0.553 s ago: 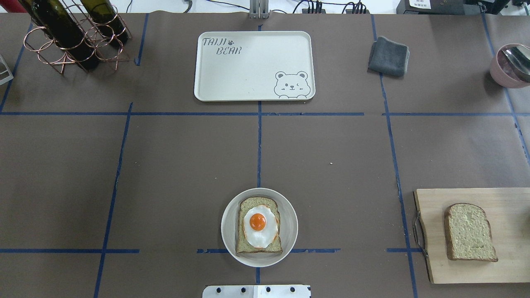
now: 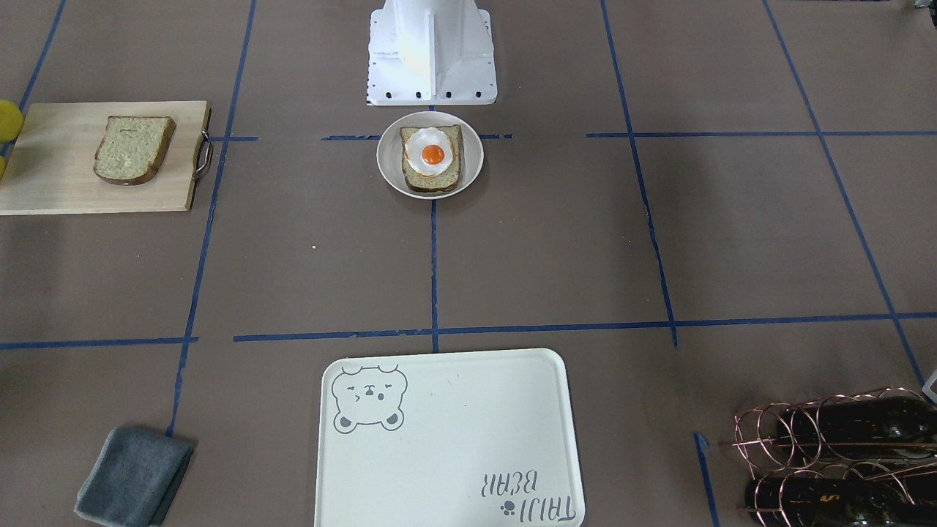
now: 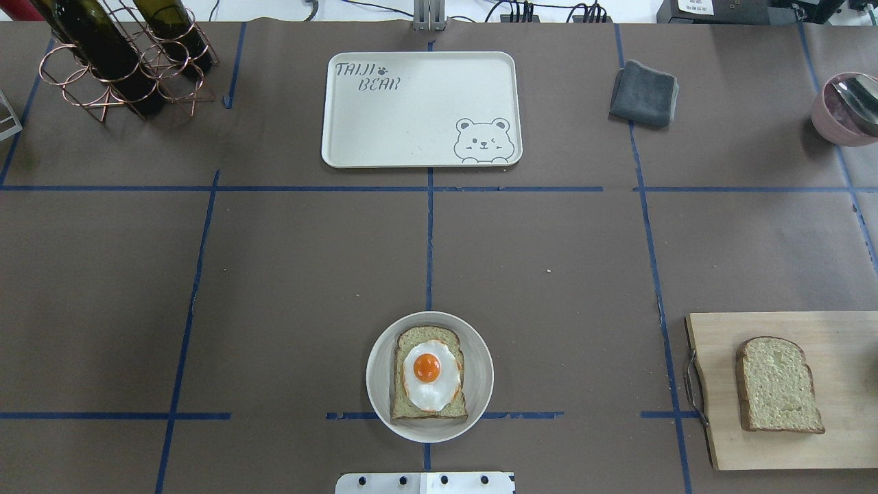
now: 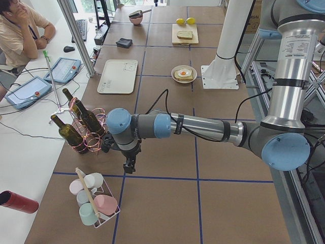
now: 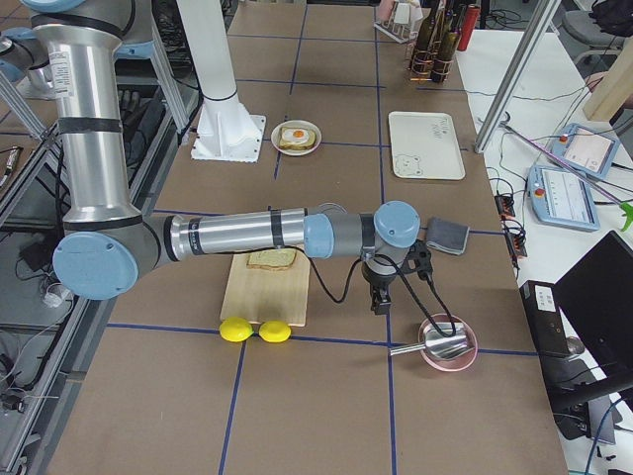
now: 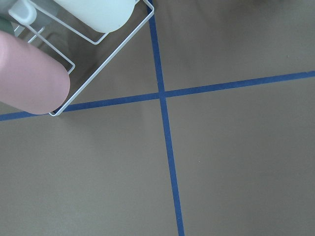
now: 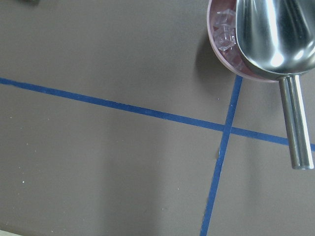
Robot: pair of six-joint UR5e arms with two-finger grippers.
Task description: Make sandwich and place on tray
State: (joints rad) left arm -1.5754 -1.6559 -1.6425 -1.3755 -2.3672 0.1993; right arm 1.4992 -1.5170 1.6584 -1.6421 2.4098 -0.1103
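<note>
While the sandwich [image 3: 429,409] is only egg [image 3: 427,370] on one slice on its plate [image 3: 480,357], the second slice [image 3: 778,384] lies on the cutting board [image 3: 844,343]. Tray [image 3: 421,110] well apart, unloaded. Left tool [image 4: 129,165] and right tool [image 5: 380,297] hang over the surface [image 3: 274,288] ends, can't tell how open. Cloth [image 3: 643,93] and bottle rack [image 3: 116,68] are off the route.

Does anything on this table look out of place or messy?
Nothing is spilled or broken. One oddity: the sandwich is open, its egg bare on the plate, while the second slice lies apart on the cutting board.
</note>
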